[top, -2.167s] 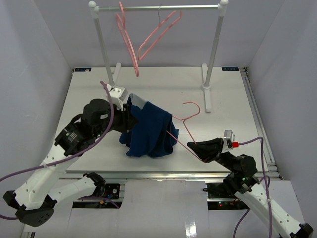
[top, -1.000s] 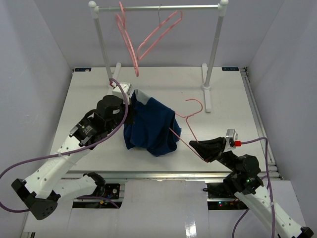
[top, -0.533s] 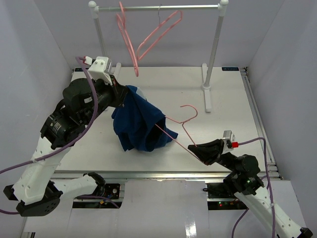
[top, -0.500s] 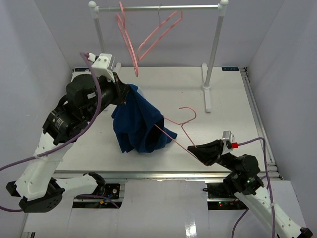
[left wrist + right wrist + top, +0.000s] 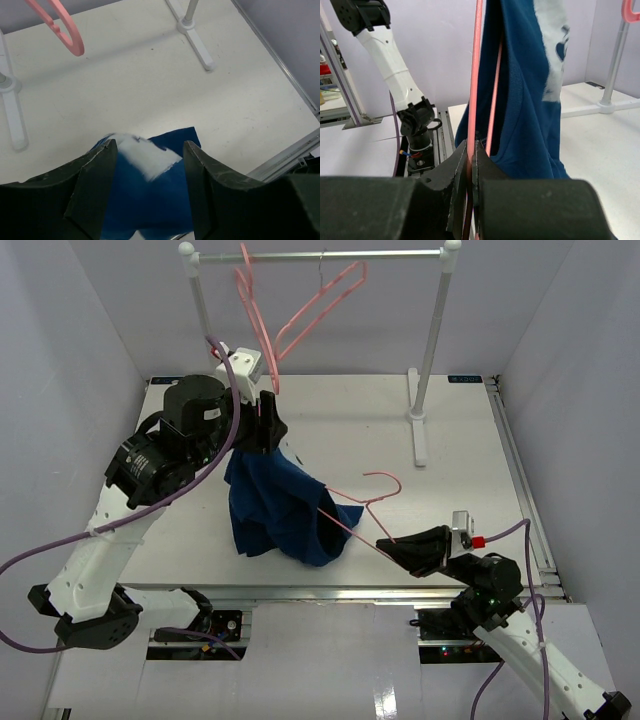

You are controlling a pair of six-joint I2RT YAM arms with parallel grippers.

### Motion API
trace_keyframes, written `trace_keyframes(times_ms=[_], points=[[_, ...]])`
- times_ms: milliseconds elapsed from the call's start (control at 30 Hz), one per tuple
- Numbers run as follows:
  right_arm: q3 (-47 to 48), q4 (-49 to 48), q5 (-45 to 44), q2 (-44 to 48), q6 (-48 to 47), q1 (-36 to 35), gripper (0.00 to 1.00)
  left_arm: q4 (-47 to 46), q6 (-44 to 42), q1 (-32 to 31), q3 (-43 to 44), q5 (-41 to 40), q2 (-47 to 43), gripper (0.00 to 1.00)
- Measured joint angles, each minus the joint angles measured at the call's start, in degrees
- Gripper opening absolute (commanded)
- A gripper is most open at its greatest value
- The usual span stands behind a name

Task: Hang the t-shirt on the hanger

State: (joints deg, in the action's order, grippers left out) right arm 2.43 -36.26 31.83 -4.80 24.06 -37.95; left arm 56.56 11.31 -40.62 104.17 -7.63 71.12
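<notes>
From the overhead view, the dark navy-blue cloth t-shirt (image 5: 275, 510) hangs in a crumpled bunch above the white tabletop (image 5: 450, 460), left of centre. Its top edge is up at the left gripper (image 5: 268, 425). The thin pink triangular hanger (image 5: 350, 527) runs into the cloth from the right, with its hook free, and the right gripper (image 5: 385, 543) holds it at the lower corner. Two more pink hangers (image 5: 300, 330) hang on the white rail (image 5: 320, 255) behind.

In the left wrist view, the left gripper (image 5: 147, 150) has its fingers (image 5: 97, 170) spread apart, with the shirt (image 5: 150, 200) and its white patch (image 5: 145, 157) between and below them. I cannot tell whether the cloth touches either pad.

In the right wrist view, the right gripper (image 5: 471, 150) is clamped tight on the hanger's (image 5: 477, 75) pink wire, and the shirt (image 5: 525, 100) drapes just beside it.

The step looks like letting the cloth go onto the hanger. To do it well, the right arm should hold the hanger level and steady. The left gripper should lift straight clear so nothing snags. It should then take the loose side and draw it over the bare shoulder of the hanger.
</notes>
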Motion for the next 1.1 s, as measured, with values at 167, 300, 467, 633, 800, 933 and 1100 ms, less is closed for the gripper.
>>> trace_keyframes(times_ms=[167, 300, 467, 633, 800, 933, 1100], points=[[-0.27, -2.85, 0.54, -0.22, 0.96, 0.0, 0.08, 0.69, -6.35, 0.02, 0.6, 7.02, -2.48, 0.73], [-0.3, -3.48, 1.02, -0.27, 1.08, 0.0, 0.08, -1.06, -15.63, 0.0, -3.23, 16.56, -7.89, 0.72], [-0.3, -2.84, 1.38, -0.46, 0.94, 0.0, 0.08, -0.01, -26.67, -0.11, -3.67, 27.17, -10.67, 0.75], [-0.27, -0.24, 1.72, -0.46, 0.21, 0.0, 0.08, 1.43, -33.8, -1.71, -3.02, 32.65, -10.54, 0.74], [-0.18, 1.83, 2.23, -0.46, -0.54, 0.0, 0.08, 3.75, -37.83, -3.07, -4.62, 34.23, -8.87, 0.7], [0.02, 2.75, 2.72, -0.52, -0.77, 0.0, 0.08, 6.23, -39.82, -4.45, -7.47, 34.15, -5.97, 0.66], [0.19, 3.26, 3.16, -0.67, -0.98, 0.0, 0.08, 8.35, -41.13, -6.25, -10.88, 33.55, -3.03, 0.55]])
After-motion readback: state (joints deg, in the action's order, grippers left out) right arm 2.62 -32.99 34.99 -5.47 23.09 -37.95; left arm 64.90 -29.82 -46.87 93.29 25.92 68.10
